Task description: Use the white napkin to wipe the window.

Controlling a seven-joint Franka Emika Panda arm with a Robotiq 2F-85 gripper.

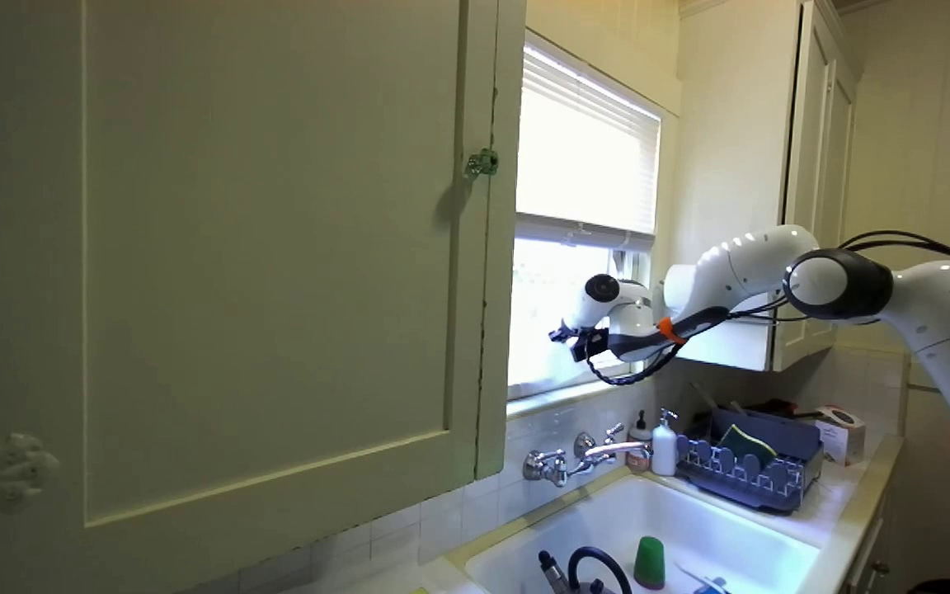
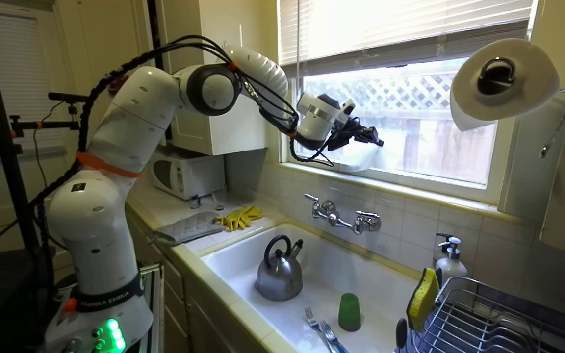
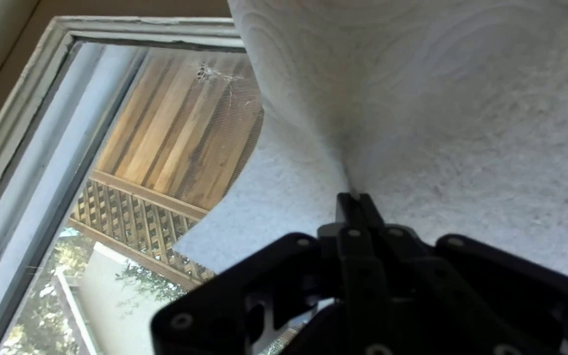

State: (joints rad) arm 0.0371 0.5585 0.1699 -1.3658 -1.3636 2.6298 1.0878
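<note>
My gripper (image 3: 355, 196) is shut on the white napkin (image 3: 442, 138), whose pinched fold runs into the fingertips and whose sheet spreads over much of the wrist view. Behind it, the window (image 3: 180, 128) shows its glass and painted frame. In an exterior view the napkin (image 2: 364, 159) hangs pale beneath the gripper (image 2: 379, 142), in front of the lower left part of the window (image 2: 449, 132). Whether cloth and glass touch, I cannot tell. The gripper (image 1: 562, 334) also stands before the window (image 1: 531, 313) in an exterior view, where the napkin blends into the brightness.
A paper towel roll (image 2: 532, 93) hangs right of the window. Below lie the faucet (image 2: 344, 218) and the sink (image 2: 385, 260), holding a kettle (image 2: 280, 279), a green cup (image 2: 349, 313) and forks. A dish rack (image 2: 488, 314) and soap bottle (image 2: 451, 264) stand beside it.
</note>
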